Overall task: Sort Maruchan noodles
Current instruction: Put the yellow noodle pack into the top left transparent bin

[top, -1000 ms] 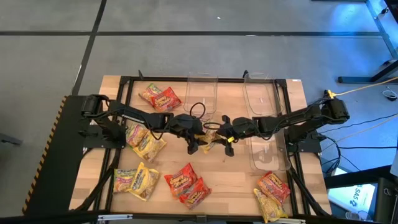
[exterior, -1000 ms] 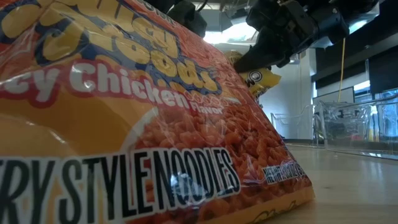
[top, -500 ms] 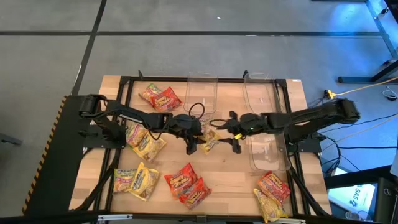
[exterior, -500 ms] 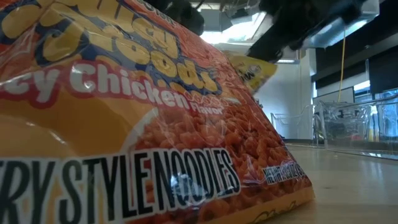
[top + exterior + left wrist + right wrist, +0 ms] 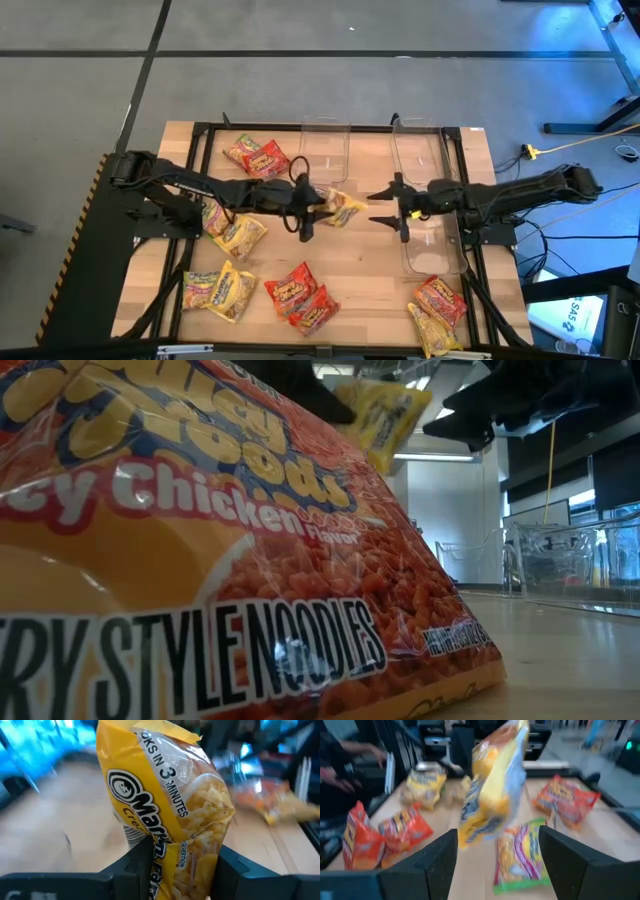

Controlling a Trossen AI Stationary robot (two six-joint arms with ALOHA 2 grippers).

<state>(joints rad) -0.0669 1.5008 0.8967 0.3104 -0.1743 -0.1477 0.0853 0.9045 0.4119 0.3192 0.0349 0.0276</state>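
Note:
A yellow Maruchan noodle packet (image 5: pixel 342 207) hangs in the air over the table's middle, with my left gripper (image 5: pixel 320 209) shut on it. In the left wrist view the packet (image 5: pixel 170 795) stands out from between the fingers. My right gripper (image 5: pixel 376 209) is open just to the packet's right and touches nothing; its wrist view shows the packet (image 5: pixel 492 790) ahead of its spread fingers. Several other packets lie flat on the table: red ones (image 5: pixel 258 156), (image 5: pixel 300 295) and green-yellow ones (image 5: pixel 236 232), (image 5: pixel 216 290). My left gripper pinches the yellow packet's near end (image 5: pixel 177 862) between its two fingers (image 5: pixel 137 867), which press on its two flat faces. The fingers come almost level from the table's left. The packet is lifted clear and sticks out past the fingertips toward the right arm.
Clear plastic bins stand at the far middle (image 5: pixel 325 150) and along the right side (image 5: pixel 428 235). More packets lie at the near right corner (image 5: pixel 438 305). A big orange packet (image 5: pixel 200 560) fills the low view's foreground. A person's arm (image 5: pixel 350 750) shows beyond the table.
My right gripper has opened, let go of the yellow packet and drawn back toward the table's right edge. My left gripper has taken the packet and lifted it, shifting slightly toward the far edge; the packet now hangs higher, clear of the table.

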